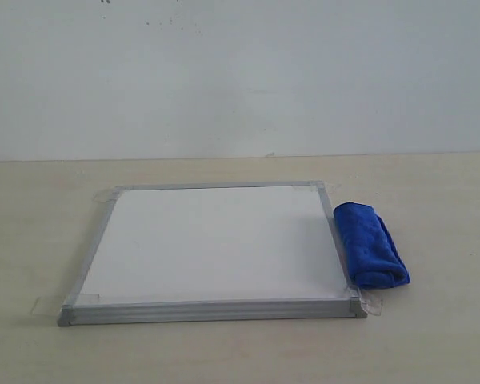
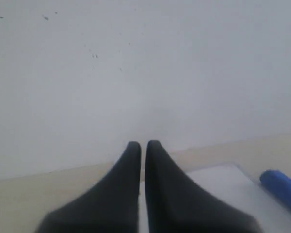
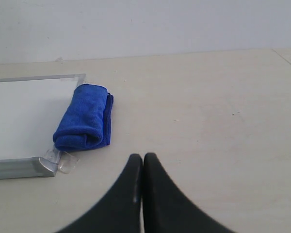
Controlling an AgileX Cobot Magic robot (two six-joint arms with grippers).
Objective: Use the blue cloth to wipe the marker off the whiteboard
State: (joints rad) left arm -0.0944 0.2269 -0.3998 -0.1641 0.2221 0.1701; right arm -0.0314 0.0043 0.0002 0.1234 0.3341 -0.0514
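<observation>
The whiteboard (image 1: 212, 244) lies flat on the table, silver frame, clear tape at its corners. Its surface shows plain white; no red marker lines are visible in any view. The blue cloth (image 1: 370, 243) lies rolled on the table against the board's right edge, also seen as the blue cloth (image 3: 84, 117) beside the whiteboard (image 3: 24, 116) in the right wrist view and as a blue cloth (image 2: 281, 187) at the frame edge in the left wrist view. My left gripper (image 2: 143, 143) is shut and empty, raised above the table. My right gripper (image 3: 139, 156) is shut and empty, away from the cloth. Neither gripper shows in the exterior view.
A pale wooden table (image 1: 432, 336) carries everything, and a plain white wall (image 1: 240, 72) stands behind it. Clear tape tabs (image 3: 63, 160) stick out from the board's near right corner.
</observation>
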